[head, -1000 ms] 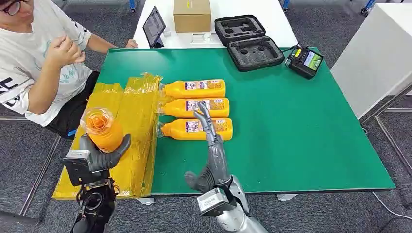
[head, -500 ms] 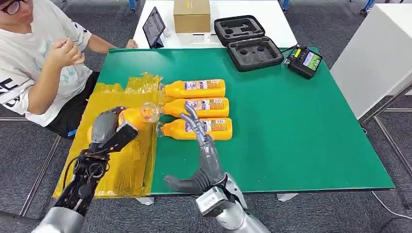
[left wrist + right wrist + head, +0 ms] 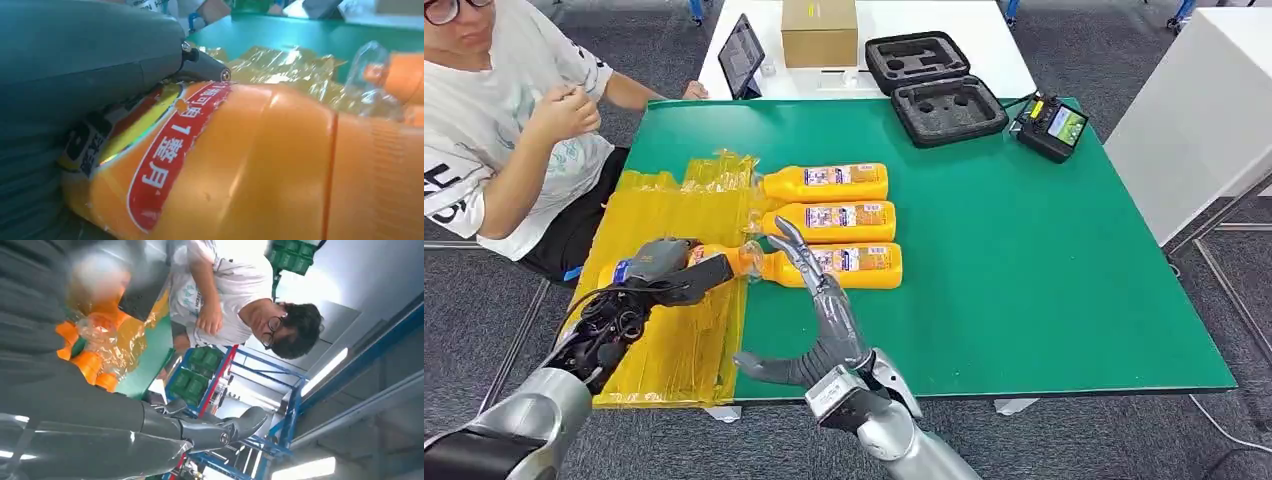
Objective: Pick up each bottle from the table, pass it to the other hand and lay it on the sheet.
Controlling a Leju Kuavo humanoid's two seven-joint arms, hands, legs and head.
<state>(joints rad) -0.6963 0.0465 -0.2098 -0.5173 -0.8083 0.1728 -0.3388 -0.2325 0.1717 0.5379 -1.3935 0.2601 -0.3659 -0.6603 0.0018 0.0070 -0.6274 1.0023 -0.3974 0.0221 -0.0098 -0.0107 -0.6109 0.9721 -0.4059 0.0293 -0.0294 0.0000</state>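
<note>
My left hand (image 3: pixel 664 268) grips an orange bottle (image 3: pixel 720 256) lying almost flat over the yellow sheet (image 3: pixel 664 340), its clear-wrapped cap toward the table's middle. The left wrist view shows that bottle (image 3: pixel 260 165) close up with its red label, thumb (image 3: pixel 205 67) over it. My right hand (image 3: pixel 809 310) is open, fingers spread, hovering just right of the bottle's cap and in front of the nearest of three orange bottles (image 3: pixel 834 265) lying in a row on the green table (image 3: pixel 1024 280). The other two lie behind it (image 3: pixel 829 220) (image 3: pixel 824 182).
A person (image 3: pixel 494 130) sits at the table's far left corner, hand raised. A black foam case (image 3: pixel 934 85), a controller with a screen (image 3: pixel 1051 125), a tablet (image 3: pixel 741 55) and a cardboard box (image 3: pixel 819 30) stand at the back.
My left hand has tipped the bottle from upright to lying and brought it down toward the sheet. My right hand has drifted left and toward me, still open.
</note>
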